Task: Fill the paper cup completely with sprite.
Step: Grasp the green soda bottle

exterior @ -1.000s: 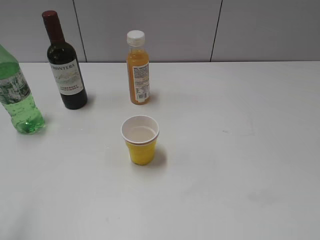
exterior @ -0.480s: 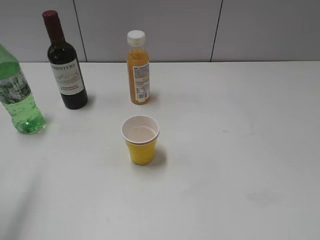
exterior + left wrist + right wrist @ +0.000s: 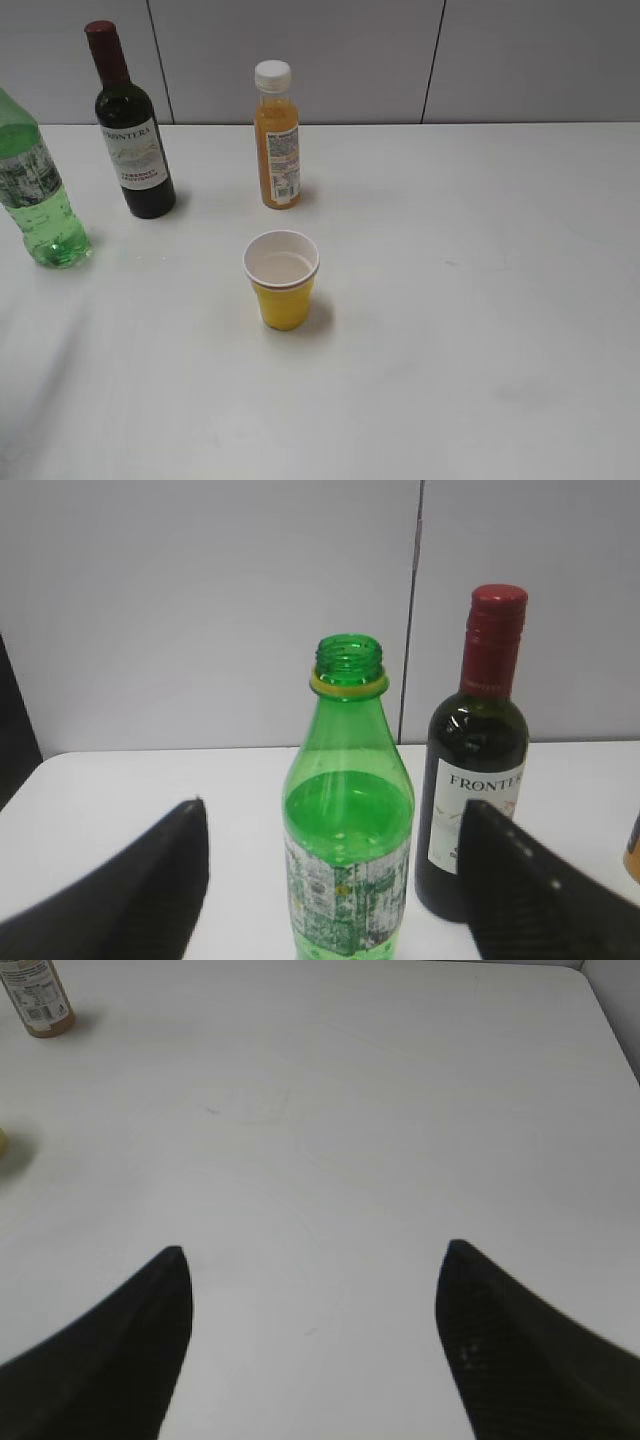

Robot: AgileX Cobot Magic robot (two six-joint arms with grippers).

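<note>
Here the sprite bottle (image 3: 38,195) stands at the far left edge of the white table (image 3: 480,300), upright, its long axis vertical and its uncapped mouth pointing straight up; the left wrist view shows the open neck with a yellow ring under it and clear liquid filling roughly the lower part of the green body. Just to its right, a little farther back, is the dark wine bottle (image 3: 131,130) with a red cap, also upright. Further right, near the back wall, the orange juice bottle (image 3: 276,140) stands with its white cap on. In front of that bottle, nearer the camera and well apart from all three bottles, sits the paper cup (image 3: 282,280), upright, yellow outside, its white mouth facing up.

The left gripper (image 3: 335,880) faces the sprite bottle with its two dark fingers (image 3: 130,900) spread wide on either side of it, not touching it. The right gripper (image 3: 312,1340) hangs over bare table to the right, its jaws likewise wide apart and holding nothing; the juice bottle base shows in the far corner of its view
</note>
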